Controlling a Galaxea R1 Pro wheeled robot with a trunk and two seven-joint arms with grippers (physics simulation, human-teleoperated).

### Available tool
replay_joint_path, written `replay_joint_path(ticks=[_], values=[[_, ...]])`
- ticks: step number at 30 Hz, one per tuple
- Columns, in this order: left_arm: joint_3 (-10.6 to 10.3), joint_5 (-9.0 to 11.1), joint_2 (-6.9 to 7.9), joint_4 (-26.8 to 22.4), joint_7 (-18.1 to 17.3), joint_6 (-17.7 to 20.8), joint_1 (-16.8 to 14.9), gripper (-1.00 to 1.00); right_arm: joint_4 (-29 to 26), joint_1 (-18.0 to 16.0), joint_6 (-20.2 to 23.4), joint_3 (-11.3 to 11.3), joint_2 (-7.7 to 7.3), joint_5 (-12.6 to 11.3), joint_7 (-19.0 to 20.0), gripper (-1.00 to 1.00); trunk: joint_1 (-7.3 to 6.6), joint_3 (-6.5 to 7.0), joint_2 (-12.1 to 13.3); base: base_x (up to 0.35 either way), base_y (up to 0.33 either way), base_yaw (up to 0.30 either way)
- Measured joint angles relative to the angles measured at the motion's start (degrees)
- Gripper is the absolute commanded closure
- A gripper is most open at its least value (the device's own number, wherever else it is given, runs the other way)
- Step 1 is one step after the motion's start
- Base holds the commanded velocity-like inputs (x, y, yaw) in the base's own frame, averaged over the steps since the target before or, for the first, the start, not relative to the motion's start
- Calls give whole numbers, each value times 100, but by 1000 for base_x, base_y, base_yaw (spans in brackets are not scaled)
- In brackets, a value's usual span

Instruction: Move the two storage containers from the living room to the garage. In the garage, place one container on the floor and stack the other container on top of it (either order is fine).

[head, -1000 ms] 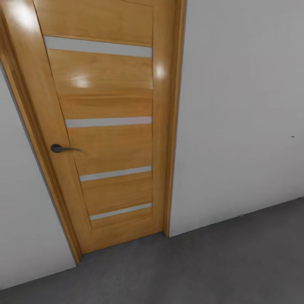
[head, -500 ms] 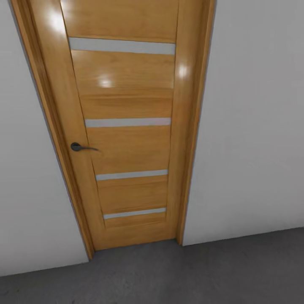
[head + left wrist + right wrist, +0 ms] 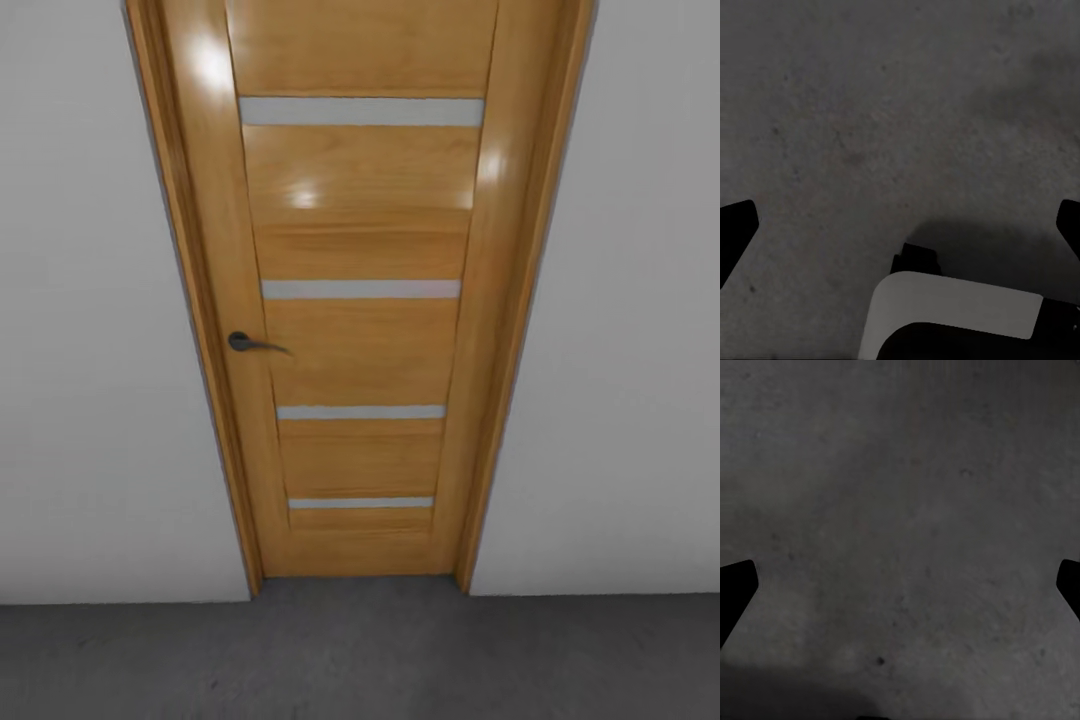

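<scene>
From the head camera we face a closed wooden door [image 3: 360,300], honey-coloured and glossy, with four pale horizontal strips set into its panel one above another. A dark lever handle [image 3: 250,343] sits on the door's left stile, between the second and third strips, its lever pointing toward the door's middle. The door frame [image 3: 510,330] runs down both sides of the door, and plain white wall [image 3: 90,350] flanks the frame to the left and to the right. Below the door's foot lies the floor [image 3: 360,660] — dark grey, rough and speckled — meeting the wall in a straight line on both sides of the door. In the left wrist view we look down on that same kind of grey speckled surface; the left gripper [image 3: 900,225] shows its two dark fingertips [image 3: 736,225] at the opposite edges of the picture, spread wide with nothing between them, so it grasps nothing. Near this gripper a white, rounded part of the robot [image 3: 952,311] with dark parts around it lies over the floor and throws a shadow on it. In the right wrist view the right gripper [image 3: 900,585] also shows dark fingertips [image 3: 735,589] far apart at the two edges, spread wide and empty, with bare grey floor between them — a darker shadow lies along one edge of that floor.
</scene>
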Motion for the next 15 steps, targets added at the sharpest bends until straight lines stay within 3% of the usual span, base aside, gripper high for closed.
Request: replay_joint_path(ticks=[6,15], values=[[0,0,4,0,0,0,0,-100,0,0,0,0,0,0,0,-100,0,0,0,0,0,269],[1,0,4,0,0,0,0,-100,0,0,-8,0,0,0,0,-100,0,0,0,0,0,45]])
